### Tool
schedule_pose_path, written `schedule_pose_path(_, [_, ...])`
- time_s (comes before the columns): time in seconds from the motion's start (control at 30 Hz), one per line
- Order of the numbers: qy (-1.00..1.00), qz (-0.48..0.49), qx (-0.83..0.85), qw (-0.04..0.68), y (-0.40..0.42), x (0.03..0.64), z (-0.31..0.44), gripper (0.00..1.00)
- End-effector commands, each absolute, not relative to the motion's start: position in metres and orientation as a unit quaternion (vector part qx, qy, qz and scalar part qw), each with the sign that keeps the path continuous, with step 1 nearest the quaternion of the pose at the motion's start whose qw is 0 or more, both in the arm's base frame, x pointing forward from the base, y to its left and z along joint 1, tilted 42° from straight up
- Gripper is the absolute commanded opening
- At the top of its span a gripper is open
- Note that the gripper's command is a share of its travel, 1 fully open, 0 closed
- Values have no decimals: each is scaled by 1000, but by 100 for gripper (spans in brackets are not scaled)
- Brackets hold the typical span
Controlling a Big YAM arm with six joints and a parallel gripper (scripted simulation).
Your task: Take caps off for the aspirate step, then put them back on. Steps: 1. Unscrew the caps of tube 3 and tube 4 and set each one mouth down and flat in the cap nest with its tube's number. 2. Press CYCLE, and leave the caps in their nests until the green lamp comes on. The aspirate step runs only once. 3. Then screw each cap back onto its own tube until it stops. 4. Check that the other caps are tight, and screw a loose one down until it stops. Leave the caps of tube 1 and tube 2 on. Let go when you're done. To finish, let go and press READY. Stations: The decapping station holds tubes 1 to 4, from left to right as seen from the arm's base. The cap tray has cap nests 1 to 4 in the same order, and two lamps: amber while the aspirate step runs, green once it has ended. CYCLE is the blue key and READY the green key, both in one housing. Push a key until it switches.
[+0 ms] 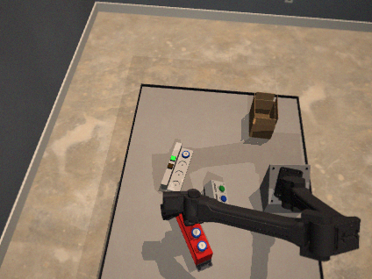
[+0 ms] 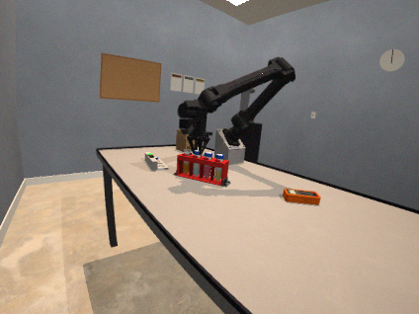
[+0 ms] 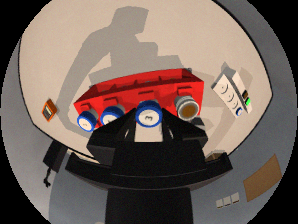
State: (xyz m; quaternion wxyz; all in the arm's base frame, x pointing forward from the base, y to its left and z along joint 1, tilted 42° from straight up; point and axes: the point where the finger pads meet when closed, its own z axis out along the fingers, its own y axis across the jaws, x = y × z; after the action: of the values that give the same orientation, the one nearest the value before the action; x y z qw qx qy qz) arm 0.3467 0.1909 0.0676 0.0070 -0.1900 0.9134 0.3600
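Note:
The red decapping station [image 1: 204, 258] [image 2: 225, 173] [image 3: 127, 101] stands upright. My gripper [image 2: 198, 151] [image 3: 148, 111] is shut on cap 3 [image 3: 149, 114], which sits on tube 3's mouth; how far it is screwed down cannot be told. Tube 4 [image 3: 188, 110] has an open mouth. Cap 2 [image 1: 196, 232] [image 3: 111, 116] and cap 1 [image 1: 202, 246] [image 3: 86, 120] are on their tubes. The cap tray [image 1: 165, 180] [image 3: 220, 85] holds cap 4 [image 1: 186, 153] [image 3: 239, 112] in nest 4; the other nests are empty. The green lamp [image 1: 173, 158] [image 3: 248, 102] is lit, the amber lamp [image 1: 170, 166] dark.
The key housing, with the green READY key [image 1: 222, 189] and blue CYCLE key [image 1: 224, 198], lies between the cap tray and the arm's base. An open brown box [image 1: 262, 127] stands farther back. An orange device [image 2: 301, 196] [image 3: 49, 110] lies beyond the tube 1 end.

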Motion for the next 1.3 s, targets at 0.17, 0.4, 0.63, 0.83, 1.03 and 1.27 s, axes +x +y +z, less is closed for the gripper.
schedule_pose_path(0.17, [932, 352, 40, -75, 189, 347, 71, 0])
schedule_pose_path(0.4, [920, 340, 155, -116, 190, 347, 71, 0])
schedule_pose_path(0.63, [882, 316, 307, -170, 191, 347, 72, 0])
schedule_pose_path(0.83, [861, 305, 361, -189, 192, 347, 72, 0])
schedule_pose_path(1.03, [859, 304, 364, -191, 190, 347, 72, 0])
schedule_pose_path(1.27, [859, 304, 364, -191, 190, 347, 72, 0])
